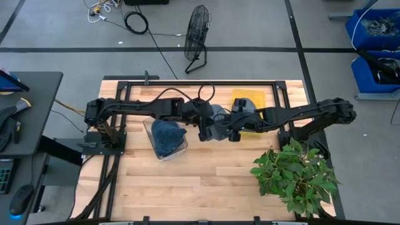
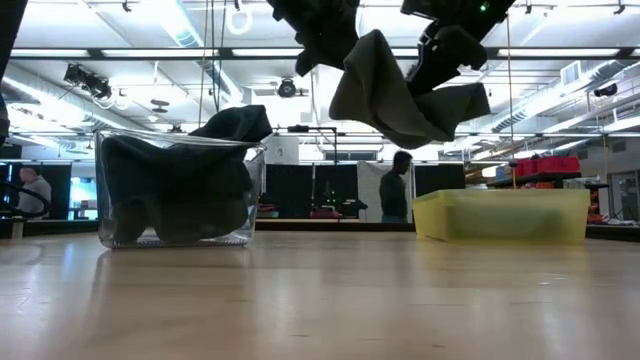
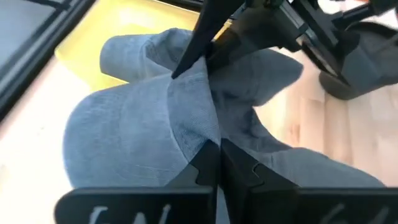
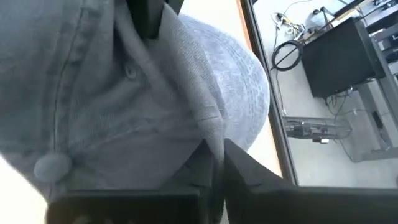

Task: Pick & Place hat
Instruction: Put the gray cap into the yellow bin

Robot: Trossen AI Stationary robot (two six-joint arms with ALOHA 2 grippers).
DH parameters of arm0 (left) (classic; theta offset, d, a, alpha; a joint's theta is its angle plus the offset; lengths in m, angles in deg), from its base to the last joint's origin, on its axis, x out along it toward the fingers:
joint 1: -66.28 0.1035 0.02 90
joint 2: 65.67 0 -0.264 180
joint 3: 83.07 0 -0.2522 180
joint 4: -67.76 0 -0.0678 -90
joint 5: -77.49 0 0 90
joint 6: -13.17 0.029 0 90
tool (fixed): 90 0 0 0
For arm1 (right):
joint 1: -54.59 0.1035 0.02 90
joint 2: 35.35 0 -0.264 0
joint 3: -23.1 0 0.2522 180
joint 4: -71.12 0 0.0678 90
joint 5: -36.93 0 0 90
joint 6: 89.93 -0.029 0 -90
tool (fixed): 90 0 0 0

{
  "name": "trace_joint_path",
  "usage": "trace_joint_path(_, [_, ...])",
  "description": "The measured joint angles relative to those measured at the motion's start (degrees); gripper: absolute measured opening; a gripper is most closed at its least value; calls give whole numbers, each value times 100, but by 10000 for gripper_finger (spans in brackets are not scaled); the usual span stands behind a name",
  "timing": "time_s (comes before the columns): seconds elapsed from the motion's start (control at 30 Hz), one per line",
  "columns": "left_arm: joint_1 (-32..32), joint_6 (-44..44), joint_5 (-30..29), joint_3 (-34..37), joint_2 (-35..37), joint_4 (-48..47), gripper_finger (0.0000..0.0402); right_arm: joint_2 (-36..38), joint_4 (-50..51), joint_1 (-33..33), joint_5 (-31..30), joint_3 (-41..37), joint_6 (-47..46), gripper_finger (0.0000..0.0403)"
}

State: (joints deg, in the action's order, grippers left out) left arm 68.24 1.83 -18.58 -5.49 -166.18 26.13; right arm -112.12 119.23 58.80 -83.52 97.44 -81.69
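**Grey hat held aloft between both grippers**

Item 1, the hat point(image 2: 400, 95): grey cap, soft and crumpled, hanging in the air well above the table point(image 1: 206, 187). You see it from above at mid-table, between the clear bin and the yellow bin.

Item 2, left gripper point(image 3: 217, 163): your left wrist view shows its fingers pinched together on a fold of the hat's fabric. From above it sits at the hat's left edge.

Item 3, right gripper point(image 4: 214, 163): fingers likewise clamped on a fold of the hat, near the crown; the top button point(image 4: 51, 167) shows in that wrist view. From above it meets the hat from the right.

Item 4, clear bin point(image 2: 178, 190): stands on the table left of the hat, filled with dark cloth point(image 1: 167, 136) that rises over its rim.

Item 5, yellow bin point(image 2: 500, 215): on the table, to the right of the hat in the low view.

Item 6, potted plant point(image 1: 294, 175): at your table's right near corner.

Item 7, floor fan point(image 1: 197, 37): beyond the table's far edge.

Item 8, a person point(image 2: 398, 188): standing in the room far behind.
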Motion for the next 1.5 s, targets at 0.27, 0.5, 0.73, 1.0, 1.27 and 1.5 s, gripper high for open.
trace_joint_path(0.27, [153, 517, -285, 0, -65, -280, 69, 2, 678, 0, 125, -2, -893, 17])
trace_joint_path(0.5, [276, 500, -332, 0, -85, -337, 122, 2, 1671, 2, -708, 3, -1571, 9])
trace_joint_path(0.73, [286, 456, -334, 0, -85, -338, 129, 2, 3891, -128, -1457, 11, -2666, 6])
trace_joint_path(1.0, [295, 737, -334, 0, -85, -336, 126, 2, 4577, -415, -1842, 11, -2556, 4])
trace_joint_path(1.27, [294, 757, -336, 0, -85, -337, 126, -4, 3279, -888, -1861, -439, -1195, 4])
trace_joint_path(1.5, [297, 763, -336, 0, -85, -351, 126, -8, 1438, -1322, -1787, -1366, -177, 5])
